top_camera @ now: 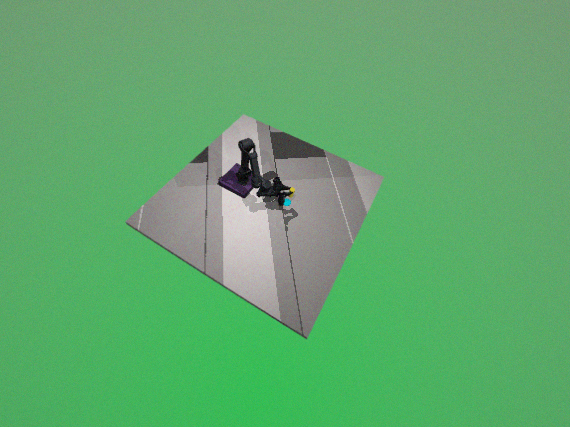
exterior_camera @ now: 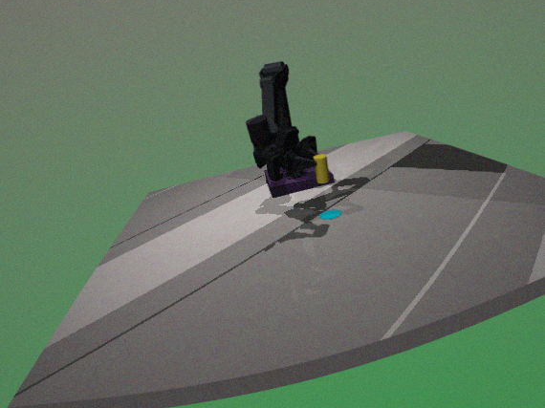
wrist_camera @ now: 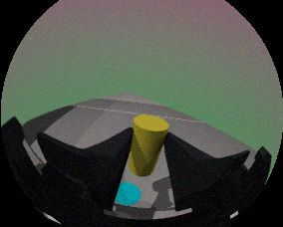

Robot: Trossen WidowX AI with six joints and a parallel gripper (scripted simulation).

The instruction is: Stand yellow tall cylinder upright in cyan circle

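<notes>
Gripper (top_camera: pixel 290 191) (exterior_camera: pixel 316 163) (wrist_camera: pixel 149 133) is pinching the yellow cylinder (top_camera: pixel 292 190) (exterior_camera: pixel 321 169) (wrist_camera: pixel 148 145) between its fingers, one on each side, with the top end sticking out above them. It's near upright, slight lean in the exterior view, and held off the desk (top_camera: pixel 250 251) (exterior_camera: pixel 215 302) (wrist_camera: pixel 209 136). I read the hold as chosen for placing: arm (top_camera: pixel 255 168) (exterior_camera: pixel 275 101) reaching in low from the purple base (top_camera: pixel 231 187) (exterior_camera: pixel 282 190), fingers across the sides, so the bottom end stays free to land first. Cyan circle (top_camera: pixel 287 202) (exterior_camera: pixel 330 214) (wrist_camera: pixel 129 194) lies flat on the desk, well in from all the edges, and the cylinder isn't over it yet; in the top view it sits off toward the desk's far right edge. Height gives me room to shift across without dragging. Next I'd center over the circle, take out the lean, lower, then open and back straight out. Letting go while tilted could tip it.
</notes>
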